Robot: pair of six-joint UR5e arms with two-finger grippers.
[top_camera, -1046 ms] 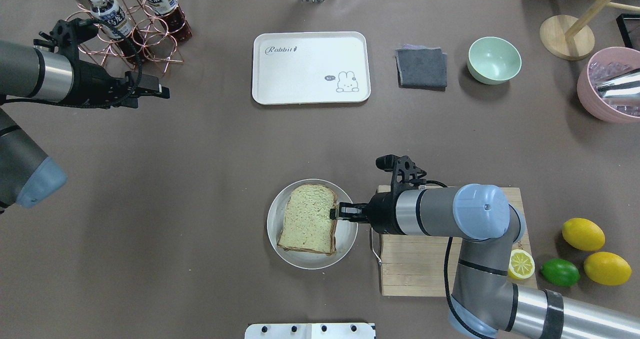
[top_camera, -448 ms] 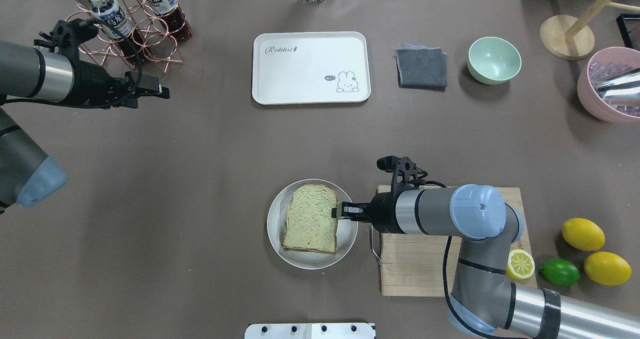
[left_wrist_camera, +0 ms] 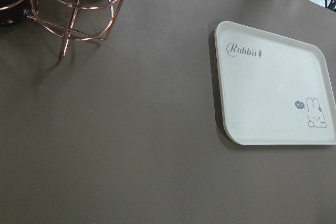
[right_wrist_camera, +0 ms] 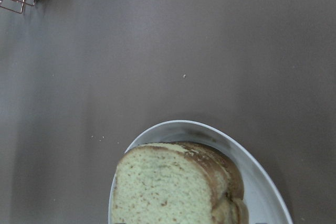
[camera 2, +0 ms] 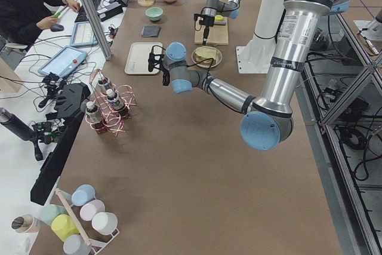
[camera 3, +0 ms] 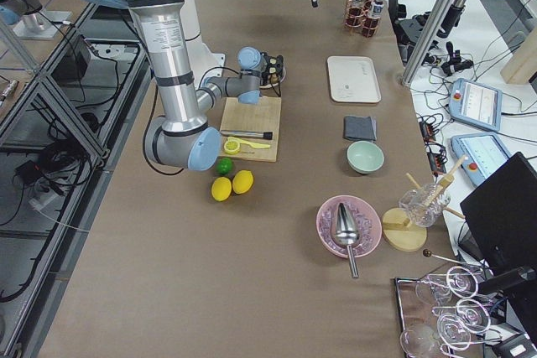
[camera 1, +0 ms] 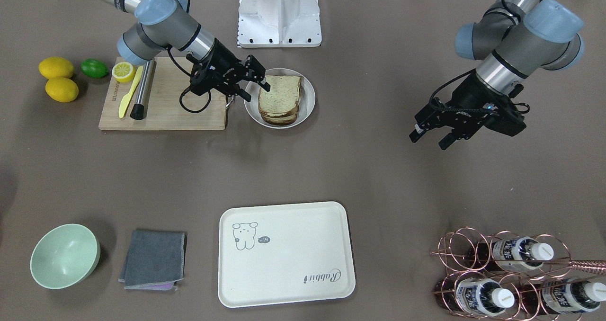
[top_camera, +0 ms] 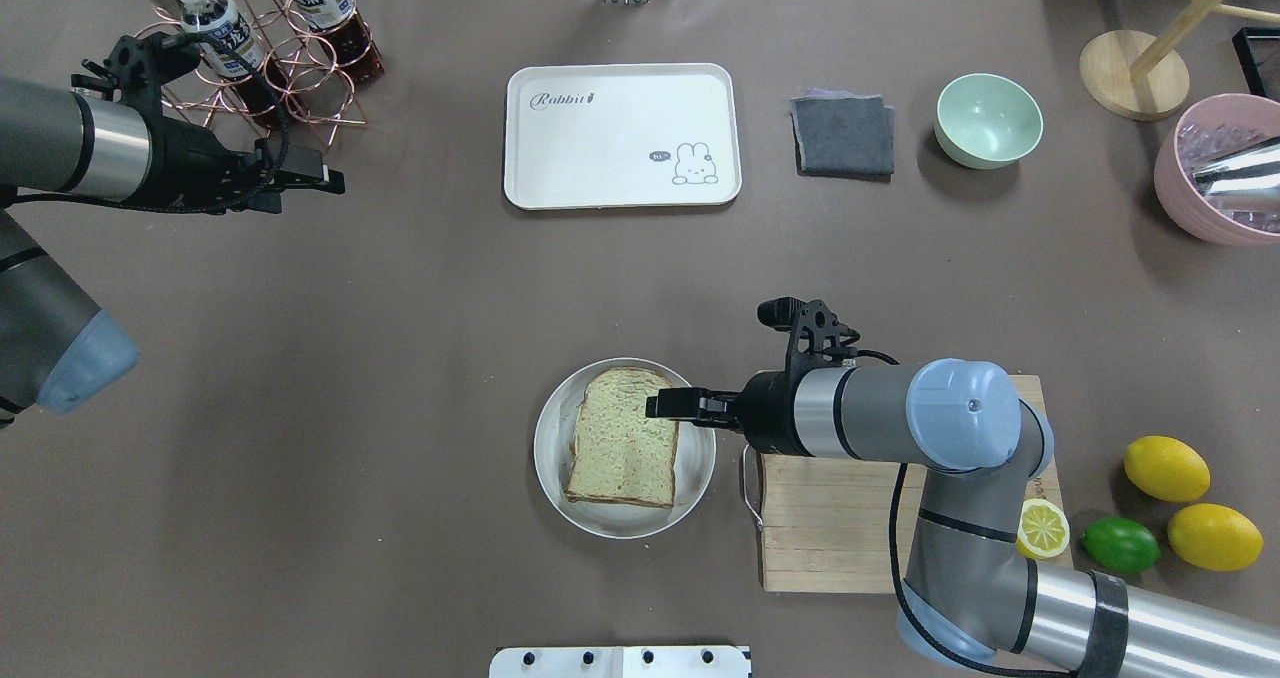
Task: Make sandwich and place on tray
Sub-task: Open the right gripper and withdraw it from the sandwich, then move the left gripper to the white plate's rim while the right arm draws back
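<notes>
The tray [top_camera: 620, 108] reads "Rabbit" (plus "hi" beside its drawing [top_camera: 693, 164]).

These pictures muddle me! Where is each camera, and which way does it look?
Front-facing: across the table, facing the robot; both arms.
Overhead: behind the robot, looking down; both arms.
Exterior left: table's left end; left arm nearest.
Exterior right: table's right end; right arm nearest.
Left wrist: facing the tray; no arm.
Right wrist: over the sandwich; no arm.
Both wrists see the tray.

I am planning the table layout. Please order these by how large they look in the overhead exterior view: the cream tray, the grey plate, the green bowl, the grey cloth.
1. cream tray
2. grey plate
3. green bowl and grey cloth: these look about alike, so I do not rank them.
</notes>
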